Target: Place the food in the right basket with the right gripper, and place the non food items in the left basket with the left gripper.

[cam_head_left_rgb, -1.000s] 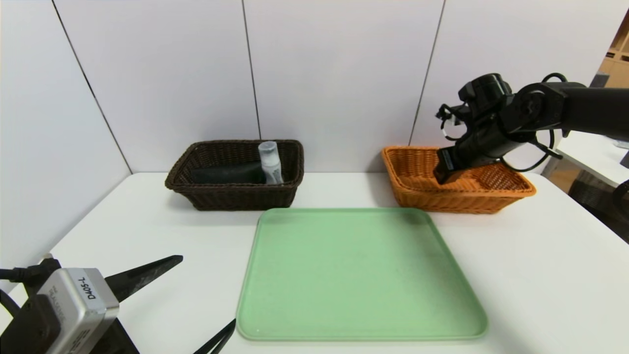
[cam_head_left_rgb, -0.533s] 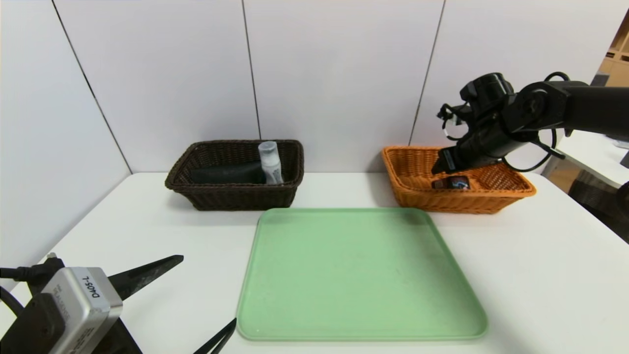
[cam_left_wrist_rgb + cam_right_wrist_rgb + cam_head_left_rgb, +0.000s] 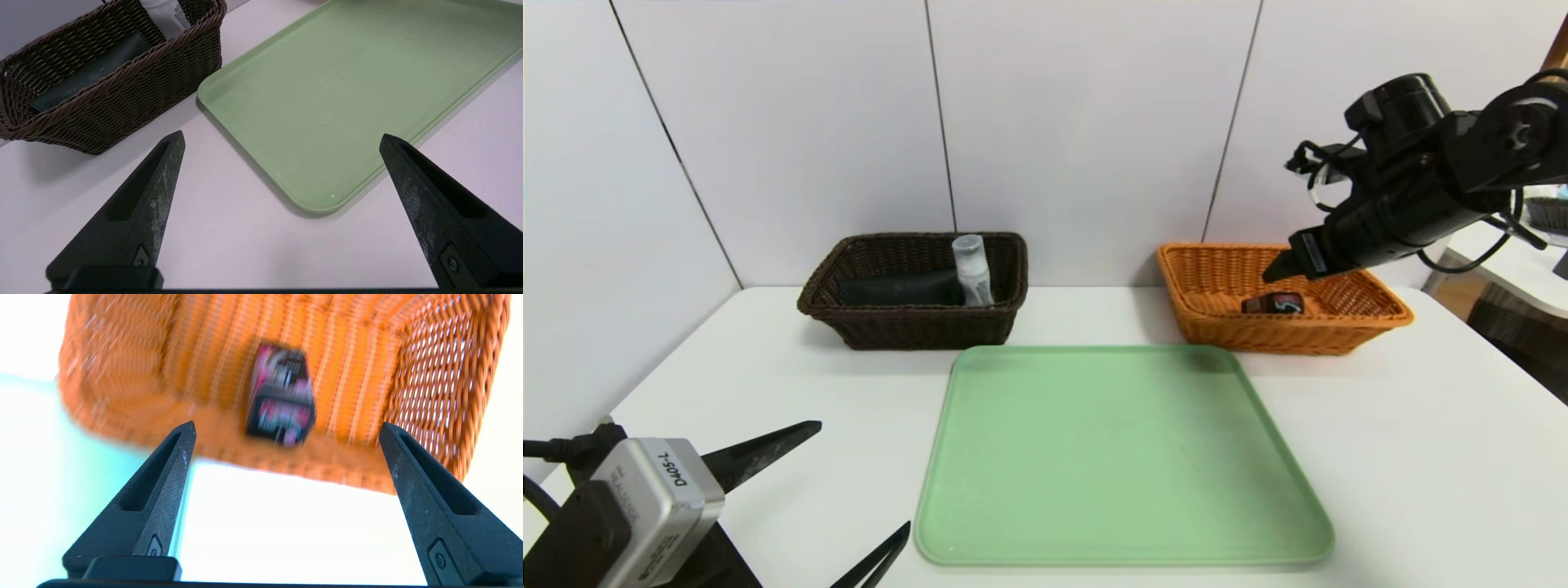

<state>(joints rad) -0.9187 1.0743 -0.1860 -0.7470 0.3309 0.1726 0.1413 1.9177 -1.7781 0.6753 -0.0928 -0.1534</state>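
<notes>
A small black packet with pink print (image 3: 1272,304) (image 3: 281,402) lies inside the orange right basket (image 3: 1372,322) (image 3: 122,371). Above that basket's right half hangs my right gripper (image 3: 1278,268) (image 3: 286,430), open and holding nothing. The dark brown left basket (image 3: 907,331) (image 3: 122,94) holds a flat black item (image 3: 900,289) (image 3: 92,71) and a white tube (image 3: 973,271) (image 3: 165,16) leaning upright. My left gripper (image 3: 858,482) (image 3: 282,139) rests open near the table's front left corner, with nothing between its fingers.
A large light-green tray (image 3: 1123,453) (image 3: 351,81) lies bare in the middle of the white table (image 3: 1421,457), in front of both baskets. White wall panels stand right behind the baskets.
My right gripper opened and let the black packet drop into the orange basket, then rose and drew back to the right. The left arm barely shifted.
</notes>
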